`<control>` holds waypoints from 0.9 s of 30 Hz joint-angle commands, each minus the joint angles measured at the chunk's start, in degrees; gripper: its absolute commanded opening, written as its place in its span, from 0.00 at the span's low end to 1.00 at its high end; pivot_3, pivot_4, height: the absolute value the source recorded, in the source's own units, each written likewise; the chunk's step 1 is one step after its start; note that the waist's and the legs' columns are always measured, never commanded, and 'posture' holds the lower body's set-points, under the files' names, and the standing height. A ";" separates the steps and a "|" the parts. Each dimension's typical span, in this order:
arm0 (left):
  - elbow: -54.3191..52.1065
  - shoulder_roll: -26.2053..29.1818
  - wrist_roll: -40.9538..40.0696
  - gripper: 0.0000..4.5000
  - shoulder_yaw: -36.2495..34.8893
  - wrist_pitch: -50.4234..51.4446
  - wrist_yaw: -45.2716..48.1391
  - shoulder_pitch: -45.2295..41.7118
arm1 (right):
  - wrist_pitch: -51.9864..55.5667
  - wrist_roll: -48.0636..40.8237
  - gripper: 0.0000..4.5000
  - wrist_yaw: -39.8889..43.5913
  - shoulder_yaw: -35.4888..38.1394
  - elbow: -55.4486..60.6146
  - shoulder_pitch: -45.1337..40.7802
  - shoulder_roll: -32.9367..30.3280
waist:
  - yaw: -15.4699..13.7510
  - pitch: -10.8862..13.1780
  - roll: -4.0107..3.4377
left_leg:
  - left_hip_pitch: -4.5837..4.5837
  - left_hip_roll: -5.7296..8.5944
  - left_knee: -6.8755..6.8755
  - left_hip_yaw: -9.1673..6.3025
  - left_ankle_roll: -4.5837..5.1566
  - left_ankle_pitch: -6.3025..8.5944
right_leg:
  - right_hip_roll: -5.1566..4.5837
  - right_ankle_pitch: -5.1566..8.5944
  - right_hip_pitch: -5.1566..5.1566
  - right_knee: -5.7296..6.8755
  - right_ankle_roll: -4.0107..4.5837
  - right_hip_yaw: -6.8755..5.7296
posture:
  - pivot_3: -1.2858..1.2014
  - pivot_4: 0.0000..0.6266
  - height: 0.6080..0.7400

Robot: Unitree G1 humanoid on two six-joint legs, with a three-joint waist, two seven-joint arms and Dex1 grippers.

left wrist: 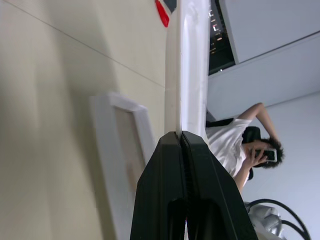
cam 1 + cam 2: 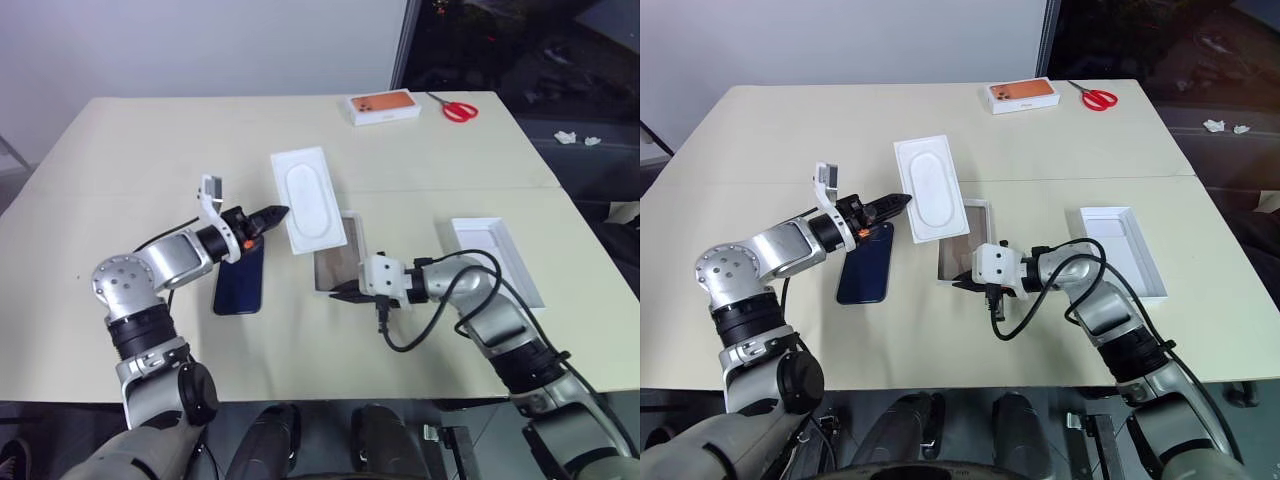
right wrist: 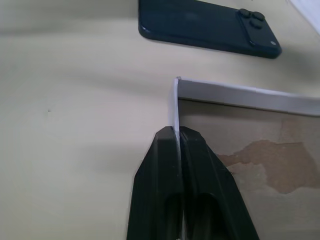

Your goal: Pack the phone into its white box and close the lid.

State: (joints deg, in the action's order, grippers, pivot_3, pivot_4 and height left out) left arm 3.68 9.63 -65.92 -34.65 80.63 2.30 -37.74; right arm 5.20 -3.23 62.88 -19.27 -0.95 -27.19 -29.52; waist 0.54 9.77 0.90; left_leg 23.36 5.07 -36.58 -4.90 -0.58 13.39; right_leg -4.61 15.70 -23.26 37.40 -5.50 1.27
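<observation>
- Here, the left tool (image 2: 278,213), closed on the moulded white cardboard insert (image 2: 309,199), holds it mid-frame.
- The right tool (image 3: 178,134) pinches a wall of the shallow white box (image 2: 341,262) on the tabletop (image 2: 130,140).
- The navy glossy phone (image 2: 240,280) lies left of centre; that thin wall could slip or tear.

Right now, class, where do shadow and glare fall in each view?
Left eye view: the raised white tray is evenly lit, while the floor of the open box beneath it looks dimmer, probably shaded. Right wrist view: the phone carries only a faint sheen, no hard glare. Left wrist view: the tray's edge stands bright against a dark window.
</observation>
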 commanded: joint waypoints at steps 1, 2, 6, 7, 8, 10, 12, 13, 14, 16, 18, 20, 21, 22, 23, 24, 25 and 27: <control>-2.40 -1.34 -1.95 0.00 1.81 0.11 -1.02 1.43 | 1.08 -1.52 0.44 -0.16 2.21 2.22 -1.61 -0.65 | -0.03 0.00 0.00 | 0.00 0.00 0.00 0.00 0.00 0.00 | 0.00 0.00 0.00 0.00 0.00 0.00 | 0.52 0.24 1.00; -2.66 -1.63 -1.76 0.00 2.52 -0.09 -1.13 1.93 | 1.59 -1.98 0.54 1.07 2.48 3.10 -1.13 -2.05 | -0.14 0.00 0.00 | 0.00 0.00 0.00 -0.01 0.00 0.00 | 0.00 0.00 0.01 0.00 0.00 -0.01 | 0.52 0.24 1.00; -3.03 -1.84 -1.83 0.00 4.51 -0.58 -1.25 2.97 | 6.47 -7.01 0.54 5.56 5.56 7.47 0.49 -7.55 | -0.19 0.01 0.02 | 0.03 0.02 -0.03 -0.01 0.01 0.01 | -0.01 0.00 0.01 -0.02 0.00 -0.01 | 0.52 0.24 1.00; -2.90 -1.84 -1.88 0.00 4.74 -0.52 -1.49 3.09 | 7.63 -8.24 0.54 6.28 6.40 8.42 0.83 -8.67 | -0.13 0.01 0.02 | 0.03 0.02 -0.03 -0.01 0.02 0.01 | -0.01 0.00 0.01 -0.02 0.00 -0.01 | 0.52 0.24 1.00; -2.90 -1.77 -1.52 0.00 5.40 -0.53 -1.41 3.32 | 9.31 -9.74 0.54 7.37 7.56 9.30 1.37 -10.31 | -0.09 0.01 0.02 | 0.03 0.01 -0.02 -0.02 0.03 0.02 | 0.00 0.00 0.01 -0.02 0.00 -0.01 | 0.52 0.24 1.00; -2.62 -2.26 -1.15 0.00 6.58 -0.58 -1.53 3.71 | 10.09 -10.61 0.54 9.14 9.37 9.07 2.88 -13.87 | -0.09 0.01 0.02 | 0.03 0.00 -0.01 -0.02 0.17 0.10 | 0.00 0.00 0.01 -0.02 0.00 -0.01 | 0.52 0.24 1.00; -2.33 -2.32 -0.57 0.00 7.84 -0.74 -1.32 4.08 | 8.26 -9.80 0.54 9.20 10.18 7.62 4.02 -15.76 | -0.12 0.01 0.03 | 0.03 0.01 -0.02 -0.01 0.25 0.15 | -0.01 0.00 0.02 -0.03 0.00 0.00 | 0.52 0.24 1.00; -1.95 -2.31 0.16 0.00 8.73 -0.75 -1.46 4.30 | 7.20 -9.16 0.54 8.81 10.58 6.44 4.34 -16.29 | 0.00 0.01 0.02 | 0.03 0.01 -0.02 -0.01 0.26 0.16 | -0.01 0.00 0.03 -0.03 0.00 0.00 | 0.52 0.24 1.00; -1.55 -1.97 1.18 0.00 9.87 -0.63 -1.43 4.52 | 6.23 -8.50 0.54 8.24 10.92 5.37 4.54 -16.55 | 0.07 0.01 0.02 | 0.03 0.00 -0.01 -0.01 0.26 0.16 | 0.00 0.00 0.02 -0.03 0.00 0.00 | 0.52 0.24 1.00; -1.22 -1.24 3.02 0.00 11.96 -0.30 -1.33 4.66 | 5.50 -8.20 0.54 7.24 11.29 4.19 4.62 -16.29 | 0.08 0.01 0.02 | 0.02 -0.02 -0.01 0.00 0.25 0.15 | 0.01 0.00 0.02 -0.02 0.00 0.02 | 0.52 0.24 1.00; -0.33 -1.02 3.71 0.13 12.42 -0.11 -1.24 4.37 | 4.46 -7.80 0.55 6.38 11.07 3.51 4.55 -15.78 | 0.08 0.01 0.02 | 0.02 -0.01 0.00 0.02 0.17 0.10 | 0.01 0.00 0.01 -0.02 0.00 0.03 | 0.52 0.24 1.00; 0.19 -0.60 4.49 0.32 12.73 -0.62 -0.66 4.11 | 3.96 -7.80 0.55 5.98 10.82 3.33 4.54 -15.48 | 0.02 0.01 0.02 | 0.02 -0.01 -0.01 0.02 0.15 0.09 | 0.00 0.00 0.00 -0.02 0.00 0.03 | 0.52 0.24 1.00; 0.29 -0.40 4.66 0.42 12.79 -0.64 -0.31 3.97 | 3.77 -7.77 0.55 5.65 10.81 3.24 4.51 -15.30 | -0.01 0.01 0.02 | 0.02 -0.01 -0.01 0.02 0.14 0.08 | 0.00 0.00 0.00 -0.02 0.00 0.02 | 0.52 0.24 1.00; 0.37 -0.27 4.49 0.54 12.70 -0.47 0.14 3.78 | 3.59 -7.81 0.55 5.45 10.83 3.19 4.48 -15.16 | -0.04 0.01 0.02 | 0.02 -0.01 -0.01 0.01 0.12 0.07 | 0.00 0.00 0.00 -0.02 0.00 0.02 | 0.52 0.24 1.00; -0.01 0.20 5.00 0.66 13.23 -0.70 0.72 3.71 | 3.49 -7.88 0.55 5.07 10.93 2.94 4.25 -14.88 | -0.07 0.01 0.02 | 0.02 -0.01 -0.01 0.01 0.08 0.05 | 0.00 0.00 0.01 -0.02 0.00 0.03 | 0.52 0.24 1.00; -0.20 0.42 5.08 0.76 13.26 -0.59 0.88 3.49 | 3.34 -7.86 0.55 4.59 11.04 2.49 3.83 -14.52 | -0.06 0.01 0.02 | 0.02 -0.01 -0.02 0.01 0.07 0.04 | -0.01 0.00 0.02 -0.02 0.00 0.02 | 0.52 0.24 1.00; -0.41 0.67 5.16 0.88 13.32 -0.66 1.07 3.29 | 3.25 -8.06 0.55 4.35 11.19 2.11 3.40 -14.16 | -0.05 0.01 0.02 | 0.02 -0.01 -0.02 0.01 0.07 0.04 | -0.01 0.00 0.02 -0.02 0.00 0.02 | 0.52 0.24 1.00; -1.15 1.14 5.50 0.99 13.30 -1.61 1.74 3.05 | 2.73 -8.05 0.55 3.17 11.65 1.09 2.10 -13.08 | -0.05 0.01 0.02 | 0.03 0.00 -0.02 0.01 0.03 0.02 | -0.01 0.00 0.01 -0.02 0.00 0.02 | 0.52 0.24 1.00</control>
State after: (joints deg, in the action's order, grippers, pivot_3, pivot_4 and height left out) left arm 4.41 10.36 -60.19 -21.25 80.28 2.80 -33.60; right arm 9.15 -10.83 67.15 -9.89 0.04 -23.06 -43.13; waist 0.49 9.78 0.92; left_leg 23.39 5.06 -36.60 -4.89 -0.56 13.41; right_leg -4.62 15.70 -23.25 37.39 -5.49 1.29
